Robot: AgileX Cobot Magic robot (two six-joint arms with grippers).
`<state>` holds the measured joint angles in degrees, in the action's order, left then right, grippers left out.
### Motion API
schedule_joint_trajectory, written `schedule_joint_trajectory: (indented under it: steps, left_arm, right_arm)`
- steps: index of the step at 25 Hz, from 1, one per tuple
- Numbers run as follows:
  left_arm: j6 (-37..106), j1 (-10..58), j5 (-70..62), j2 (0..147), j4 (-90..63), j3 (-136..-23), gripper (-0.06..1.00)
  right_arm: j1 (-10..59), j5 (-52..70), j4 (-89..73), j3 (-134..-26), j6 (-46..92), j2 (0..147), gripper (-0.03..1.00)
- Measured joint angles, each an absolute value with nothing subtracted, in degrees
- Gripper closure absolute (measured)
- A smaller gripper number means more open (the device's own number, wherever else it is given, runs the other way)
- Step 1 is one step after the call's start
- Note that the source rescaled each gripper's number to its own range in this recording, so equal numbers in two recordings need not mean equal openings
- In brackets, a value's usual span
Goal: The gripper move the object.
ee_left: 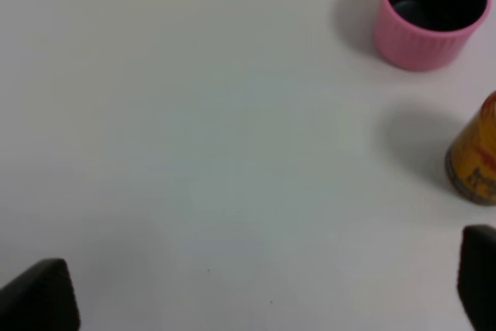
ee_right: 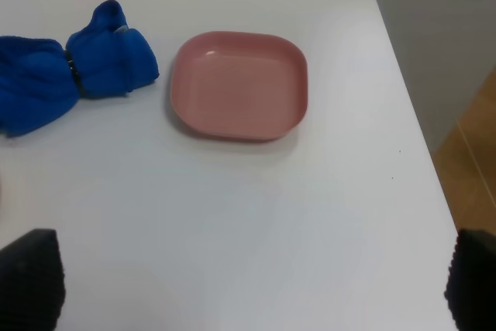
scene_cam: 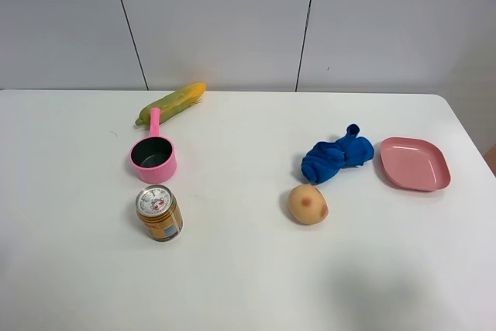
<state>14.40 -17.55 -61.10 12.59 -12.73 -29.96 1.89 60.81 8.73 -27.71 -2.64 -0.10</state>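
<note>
Table (scene_cam: 232,269), white. Contents, left to right:
- Corn (scene_cam: 172,102), at the back, lying near the pot's handle.
- Pot (scene_cam: 153,156), pink, upright, empty.
- Can (scene_cam: 160,212), upright, in front of pot. Likely rigid, smooth; take across the sides.
- Potato (scene_cam: 308,204), mid-table. Firm, rounded, may roll.
- Cloth (scene_cam: 335,157), blue, bunched behind potato. Soft; pinch a fold.
- Plate (scene_cam: 415,163), pink, empty. Light; take the rim.

Task names no single object.
Left gripper (ee_left: 256,300): fingers spread, holding nothing.
Right gripper (ee_right: 248,288): fingers spread, holding nothing.
</note>
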Motion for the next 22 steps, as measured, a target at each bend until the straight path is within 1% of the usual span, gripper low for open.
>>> schedule_joint_trajectory:
  steps: [8,22]
  left_arm:
    - [14.17,-17.31,-61.17,5.98,-12.67,-29.89,-0.06]
    - [14.17,-17.31,-61.50,-0.16,-12.51,-29.43,-0.06]
  right_arm:
    - [1.89,60.81,8.73,-27.71,-2.64,-0.10,-0.03]
    - [1.89,60.81,8.73,-27.71,-2.64,-0.10,-0.03]
